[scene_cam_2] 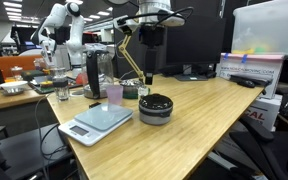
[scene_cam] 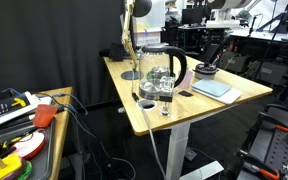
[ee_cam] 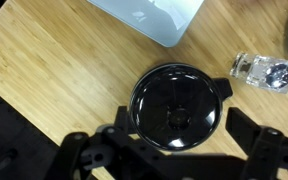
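Observation:
A round black lid (ee_cam: 177,100) with a small side tab lies flat on a grey pot on the wooden desk (ee_cam: 44,70). In the wrist view my gripper (ee_cam: 180,112) is straight above it, open, with one black finger (ee_cam: 120,122) left of the lid and the other right of it. Nothing is between the jaws. In both exterior views the gripper (scene_cam_2: 149,68) (scene_cam: 212,55) hangs well above the lid (scene_cam_2: 156,108) (scene_cam: 206,70), not touching it.
A pale flat scale (scene_cam_2: 96,122) (ee_cam: 149,18) lies beside the lid. A pink cup (scene_cam_2: 114,94), a glass kettle with a black handle (scene_cam: 162,68), a drinking glass (scene_cam: 165,100) and a lamp stand (scene_cam: 131,45) share the desk. A small clear object (ee_cam: 264,72) lies near the lid.

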Tool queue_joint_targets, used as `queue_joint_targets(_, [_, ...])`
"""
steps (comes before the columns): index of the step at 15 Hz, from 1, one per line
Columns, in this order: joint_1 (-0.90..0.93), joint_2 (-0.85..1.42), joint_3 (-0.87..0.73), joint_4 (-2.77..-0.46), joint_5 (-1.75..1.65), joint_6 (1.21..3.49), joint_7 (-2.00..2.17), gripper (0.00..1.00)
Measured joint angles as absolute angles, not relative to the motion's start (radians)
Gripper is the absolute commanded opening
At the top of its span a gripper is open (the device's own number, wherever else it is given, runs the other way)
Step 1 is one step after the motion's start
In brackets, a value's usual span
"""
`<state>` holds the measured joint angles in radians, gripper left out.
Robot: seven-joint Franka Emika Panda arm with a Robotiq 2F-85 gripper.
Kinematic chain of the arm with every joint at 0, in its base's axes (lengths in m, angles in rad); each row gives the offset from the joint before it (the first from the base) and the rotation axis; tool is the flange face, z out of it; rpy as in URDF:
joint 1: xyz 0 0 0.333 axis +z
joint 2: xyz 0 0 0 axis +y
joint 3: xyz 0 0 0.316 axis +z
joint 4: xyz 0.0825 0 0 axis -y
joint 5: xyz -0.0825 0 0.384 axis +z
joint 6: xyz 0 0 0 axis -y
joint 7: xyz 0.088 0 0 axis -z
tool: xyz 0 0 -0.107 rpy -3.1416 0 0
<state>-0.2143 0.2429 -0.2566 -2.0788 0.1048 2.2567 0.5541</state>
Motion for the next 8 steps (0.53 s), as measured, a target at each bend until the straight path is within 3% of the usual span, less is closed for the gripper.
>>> queue_joint_targets(8, [-0.214, 0.360, -0.263, -2.010, 0.127, 2.258, 0.592, 1.00])
